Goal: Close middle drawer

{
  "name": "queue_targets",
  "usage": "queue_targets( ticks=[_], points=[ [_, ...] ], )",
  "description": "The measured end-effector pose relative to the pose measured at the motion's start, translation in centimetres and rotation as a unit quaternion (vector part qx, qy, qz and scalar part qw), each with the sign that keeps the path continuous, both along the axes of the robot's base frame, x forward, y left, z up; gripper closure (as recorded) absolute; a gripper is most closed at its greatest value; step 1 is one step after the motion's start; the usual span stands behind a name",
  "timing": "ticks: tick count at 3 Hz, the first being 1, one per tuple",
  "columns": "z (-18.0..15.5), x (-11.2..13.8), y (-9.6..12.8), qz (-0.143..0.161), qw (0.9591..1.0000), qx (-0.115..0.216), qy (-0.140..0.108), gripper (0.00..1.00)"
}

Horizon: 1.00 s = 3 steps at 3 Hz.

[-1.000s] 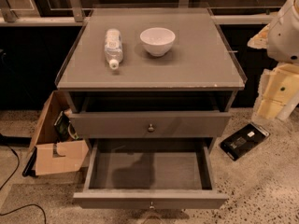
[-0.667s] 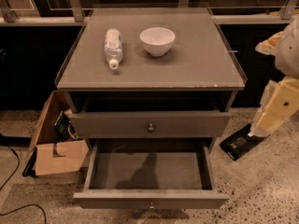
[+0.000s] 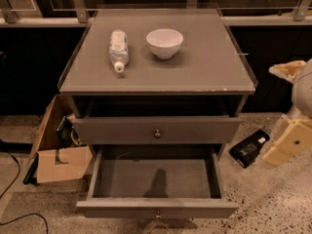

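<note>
Camera view shows the pincer [image 3: 286, 146] off to the right of the cabinet [image 3: 204, 67], well apart from it; it is open. The middle drawer [image 3: 156, 179] sticks far out of the cabinet's front, low down. I think the pincer should come round to the front, touch the drawer near the knob [image 3: 157, 213], and push straight in so nothing jams.

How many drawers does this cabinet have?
2: an upper drawer and, below it, the middle drawer pulled far out; another may hide beneath. The hand hangs to their right.
</note>
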<state>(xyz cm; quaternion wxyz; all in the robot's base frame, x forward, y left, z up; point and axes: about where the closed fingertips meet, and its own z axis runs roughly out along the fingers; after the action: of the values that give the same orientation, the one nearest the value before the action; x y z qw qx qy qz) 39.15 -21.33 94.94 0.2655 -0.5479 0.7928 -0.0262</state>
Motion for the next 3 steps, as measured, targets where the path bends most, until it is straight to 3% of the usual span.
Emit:
queue_targets(
  ticks=[2,3],
  points=[
    [0.2,-0.6,1.0,0.029,0.9994,0.021,-0.003,0.0],
    [-2.4,-1.6,0.6,0.056,0.9964,0.057,0.029,0.0]
  ],
)
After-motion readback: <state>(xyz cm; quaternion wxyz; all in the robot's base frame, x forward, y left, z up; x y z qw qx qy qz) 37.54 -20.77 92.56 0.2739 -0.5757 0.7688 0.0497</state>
